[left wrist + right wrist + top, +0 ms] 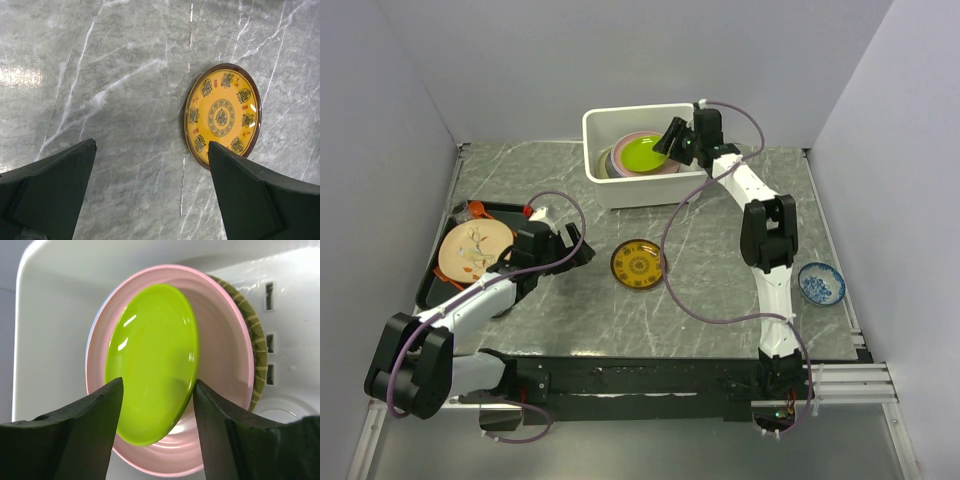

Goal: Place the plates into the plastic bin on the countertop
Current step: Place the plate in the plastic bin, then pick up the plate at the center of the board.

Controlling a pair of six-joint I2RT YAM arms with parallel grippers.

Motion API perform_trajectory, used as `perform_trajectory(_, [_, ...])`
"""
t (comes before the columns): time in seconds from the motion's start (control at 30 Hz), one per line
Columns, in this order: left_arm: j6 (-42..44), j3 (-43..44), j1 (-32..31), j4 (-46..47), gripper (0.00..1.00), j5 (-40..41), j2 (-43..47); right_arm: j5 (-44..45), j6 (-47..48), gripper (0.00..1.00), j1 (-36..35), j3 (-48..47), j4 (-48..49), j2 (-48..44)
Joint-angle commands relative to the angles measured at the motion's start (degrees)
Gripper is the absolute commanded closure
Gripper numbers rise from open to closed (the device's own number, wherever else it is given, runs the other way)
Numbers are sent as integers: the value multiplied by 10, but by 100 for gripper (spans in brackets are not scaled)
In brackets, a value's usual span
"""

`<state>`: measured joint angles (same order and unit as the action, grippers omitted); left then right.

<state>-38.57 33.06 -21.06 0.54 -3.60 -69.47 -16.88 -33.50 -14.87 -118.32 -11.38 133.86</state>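
Bin: the white rectangular plastic bin with a rolled rim (pixel 620 192) (pixel 45 295) stood on the dark grey marble-look countertop (pixel 720 295) (pixel 115 75), at its 12 o'clock edge.
Stack in bin: the round lime green plate (pixel 645 153) (pixel 152 360) lay on top, inside the round pink plate (pixel 222 365). The rim of a woven yellow-green disc (pixel 256 355) showed under the pink one at 3 o'clock in the right wrist view.
Right pincer: the right gripper (pixel 672 140) (pixel 157 387) hung over the stack with the jaws apart and grasped nothing.
Room in bin: a strip of white floor with dark slots was free at 3 o'clock of the stack in the right wrist view.
Plate outside: the round yellow plate with a brown rim and dark medallions (pixel 638 264) (pixel 222 112) lay flat near the middle of the countertop, at 6 o'clock from the bin and apart from it.
Left pincer: the left gripper (pixel 575 250) (pixel 150 145) was released, wide and empty, low at 9 o'clock of the yellow plate. If one finger touched its rim, I cannot tell.
Open room: bare countertop lay around this plate.
Edges: the flat black tray (pixel 430 285) with the peach flower-patterned plate (pixel 475 250) was at 9 o'clock, and the small blue-and-white bowl (pixel 820 283) at 3 o'clock.
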Motion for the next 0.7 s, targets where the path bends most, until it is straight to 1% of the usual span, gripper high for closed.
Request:
perform_trajectory(0.0, [8,3,3,-2,1,-3,16,63,40,33,-11,-30,-10,-72])
perform_trajectory(0.17, [7,4,2,-2,1,-7,21,96,69,29,-25,-21,-18,-107])
perform_trajectory(0.27, [6,4,3,-4,1,-9,24,100,70,28,-28,9,-1,-141])
perform_trajectory(0.5, [5,3,3,-2,1,-20,29,92,54,27,-32,137,77,-250])
perform_trajectory(0.6, [5,1,2,11,1,-40,17,80,47,27,-32,185,98,-296])
perform_trajectory(0.67, [5,0,2,25,1,-73,2,72,45,27,-32,222,106,-330])
